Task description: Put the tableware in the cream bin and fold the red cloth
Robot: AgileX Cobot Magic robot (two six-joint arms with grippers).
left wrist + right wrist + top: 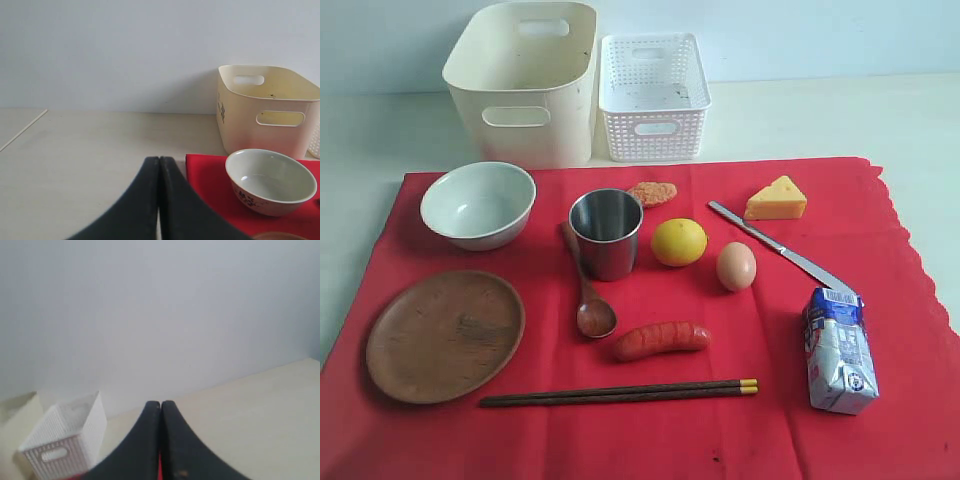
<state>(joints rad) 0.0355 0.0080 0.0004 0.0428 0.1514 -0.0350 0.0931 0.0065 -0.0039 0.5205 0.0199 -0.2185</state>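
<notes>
The red cloth [650, 400] lies flat across the table, scalloped edge on the right. On it rest a pale bowl [478, 204], a wooden plate [445, 335], a steel cup [606, 233], a wooden spoon [588, 290], dark chopsticks [620, 392] and a table knife [780, 248]. The cream bin [525, 80] stands empty behind the cloth at the back left. No arm shows in the exterior view. My left gripper [159, 160] is shut and empty, off the cloth's corner [210, 175], near the bowl [270, 181] and bin [267, 107]. My right gripper [160, 404] is shut and empty.
A white lattice basket [653, 95] stands right of the bin and shows again in the right wrist view [67, 440]. A lemon [678, 242], egg [736, 266], sausage [662, 340], cheese wedge [777, 199], fried nugget [651, 193] and milk carton [839, 350] also lie on the cloth.
</notes>
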